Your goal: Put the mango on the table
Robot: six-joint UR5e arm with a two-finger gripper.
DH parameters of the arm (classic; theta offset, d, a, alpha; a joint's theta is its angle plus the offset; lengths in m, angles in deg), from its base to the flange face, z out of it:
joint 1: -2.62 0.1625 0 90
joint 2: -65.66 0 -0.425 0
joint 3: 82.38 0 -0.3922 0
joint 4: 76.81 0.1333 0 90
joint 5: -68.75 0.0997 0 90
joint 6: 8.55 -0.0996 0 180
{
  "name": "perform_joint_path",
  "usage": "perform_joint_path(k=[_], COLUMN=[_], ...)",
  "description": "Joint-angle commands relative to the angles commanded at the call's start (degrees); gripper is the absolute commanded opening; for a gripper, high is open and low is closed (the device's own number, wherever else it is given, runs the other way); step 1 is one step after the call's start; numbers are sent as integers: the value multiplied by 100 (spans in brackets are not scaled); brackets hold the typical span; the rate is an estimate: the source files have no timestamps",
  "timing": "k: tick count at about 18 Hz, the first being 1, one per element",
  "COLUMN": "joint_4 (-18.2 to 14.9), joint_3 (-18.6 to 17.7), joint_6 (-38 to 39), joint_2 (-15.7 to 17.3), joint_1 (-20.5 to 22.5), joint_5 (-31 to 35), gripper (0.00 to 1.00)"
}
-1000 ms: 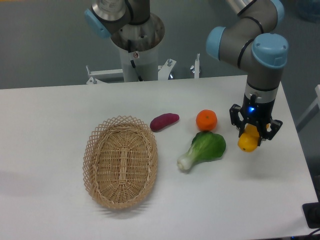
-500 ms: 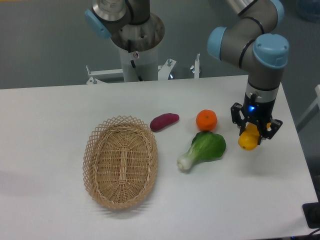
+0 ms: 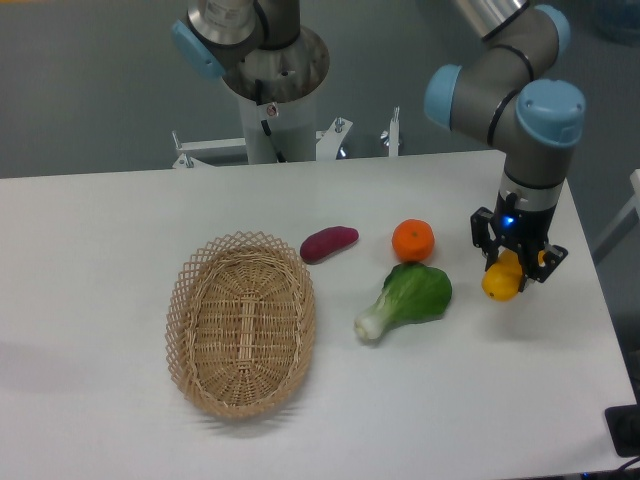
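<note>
Gripper state: the gripper [image 3: 513,272] points straight down, jaws about half open around the mango [image 3: 501,281], which fills the gap between the fingers.
Mango location: held at the right side of the table [image 3: 120,230], to the right of the leafy green vegetable [image 3: 407,298] and below-right of the orange [image 3: 413,240]. Its lower end is still above the tabletop.
Task progress: the mango is out at the placement area but not released. The transport part looks largely done.
Remaining steps: lower until contact is certain, open the jaws, withdraw the arm upward.
Release risk: judged moderate; the fruit is smooth and oval and may roll once freed, possibly toward the near right edge.
Other items: a woven wicker basket [image 3: 241,322] sits left of centre, well apart from the mango; a purple sweet potato [image 3: 328,243] lies beside the basket's upper right rim.
Indicator: a small blue light shows on the wrist above the gripper.
Brands, labels, writing: none legible on the arm, the gripper, the basket or the table.
</note>
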Motion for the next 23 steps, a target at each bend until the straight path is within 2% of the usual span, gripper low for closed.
perform_joint_path(k=[5, 10, 13, 15, 21, 23], joint_4=[9, 9, 9, 18, 0, 0], joint_3=[-220, -255, -282, -264, 8, 52], joint_6=[9, 43, 61, 70, 122, 367], joint_2=[-27, -9, -9, 0, 166, 210], joint_1=[0, 0, 0, 0, 0, -9], joint_5=[0, 0, 0, 0, 9, 9], gripper=[59, 66, 82, 99, 100, 100])
